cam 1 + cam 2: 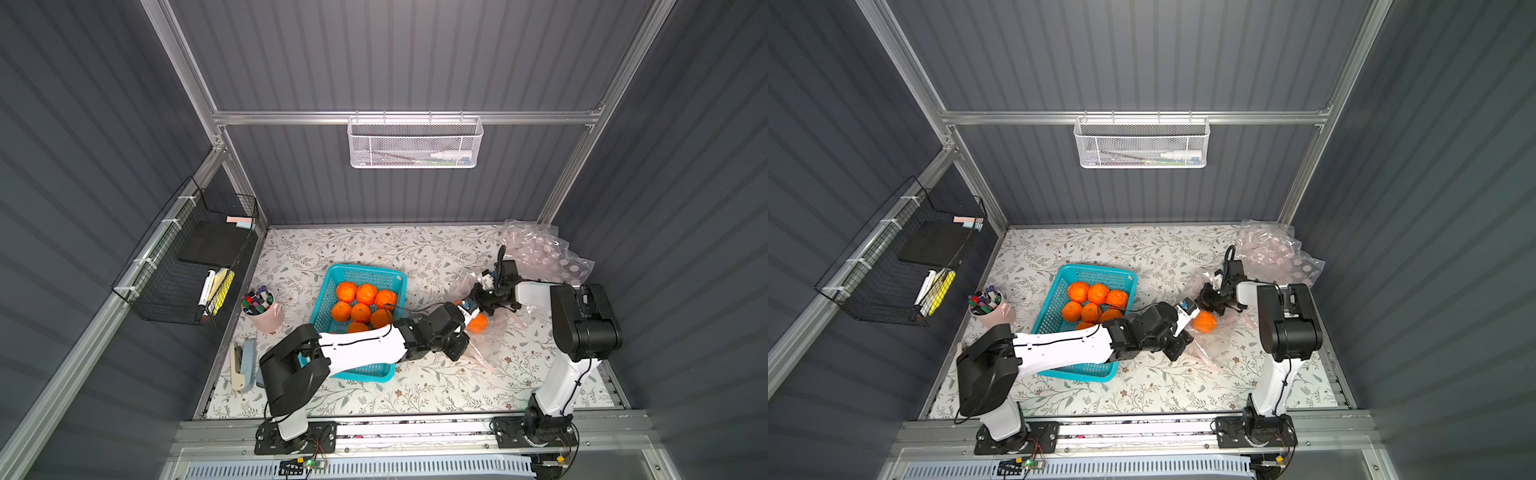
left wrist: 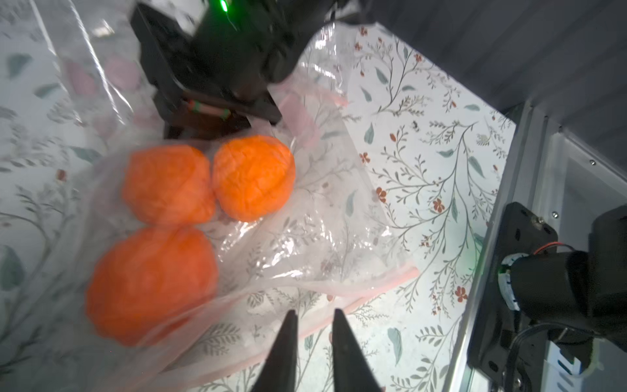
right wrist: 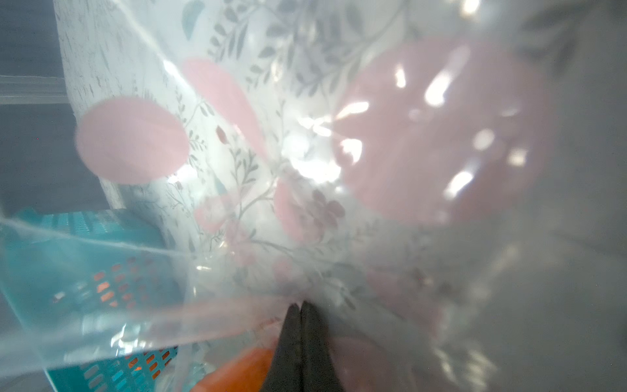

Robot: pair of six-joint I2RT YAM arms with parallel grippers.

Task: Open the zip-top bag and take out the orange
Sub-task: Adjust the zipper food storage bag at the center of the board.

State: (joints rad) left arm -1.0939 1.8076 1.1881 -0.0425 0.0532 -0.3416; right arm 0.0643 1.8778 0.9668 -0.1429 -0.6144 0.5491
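Note:
A clear zip-top bag (image 1: 492, 347) (image 1: 1221, 347) with pink dots and a pink zip strip lies crumpled on the floral cloth, right of the teal basket. The left wrist view shows three oranges (image 2: 254, 176) inside the bag (image 2: 315, 237), seen through the film. Both top views show at least one orange (image 1: 477, 324) (image 1: 1204, 322) in the bag. My right gripper (image 1: 483, 297) (image 1: 1209, 297) (image 3: 301, 305) is shut on the bag's film (image 3: 237, 169) at its far side. My left gripper (image 1: 471, 311) (image 2: 314, 311) is at the bag's near rim. Its jaws stand a narrow gap apart over the pink strip, with nothing between them.
The teal basket (image 1: 365, 272) holds several oranges under my left arm. A pink cup of markers (image 1: 266, 318) and a stapler (image 1: 243, 363) stand at the left. A heap of empty bags (image 1: 540, 249) fills the back right corner. A black wire rack (image 1: 187, 257) hangs on the left wall.

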